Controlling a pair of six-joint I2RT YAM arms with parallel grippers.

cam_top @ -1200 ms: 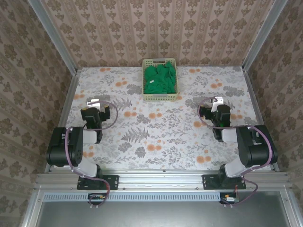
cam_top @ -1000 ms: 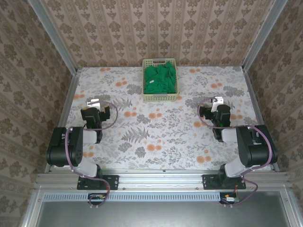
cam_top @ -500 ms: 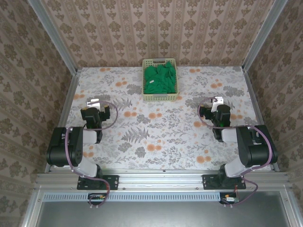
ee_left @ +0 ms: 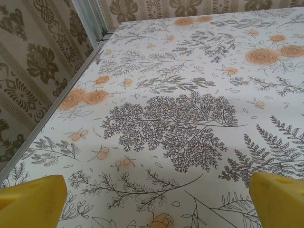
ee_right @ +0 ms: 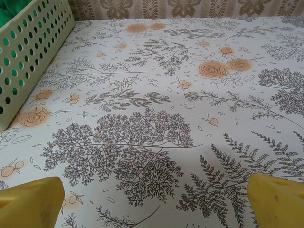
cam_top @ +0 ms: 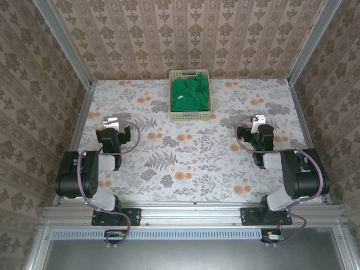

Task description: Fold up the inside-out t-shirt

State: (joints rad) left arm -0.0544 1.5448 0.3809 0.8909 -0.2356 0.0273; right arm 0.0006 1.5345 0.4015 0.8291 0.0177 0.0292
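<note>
Overhead we see the t-shirt (cam_top: 190, 94) in the far-edge basket (cam_top: 191, 116). Both the left gripper (cam_top: 111, 121) and right gripper (cam_top: 259, 119) gape empty over open table (cam_top: 185, 152).

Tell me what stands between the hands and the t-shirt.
The t-shirt lies bunched inside the basket, so its walls ring it; the top is open. Nothing visible stands between the left hand or the right hand and the basket.

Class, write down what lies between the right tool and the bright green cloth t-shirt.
Top view: bare flower-printed table, then the wall of the pale green plastic lattice basket holding the t-shirt.
</note>
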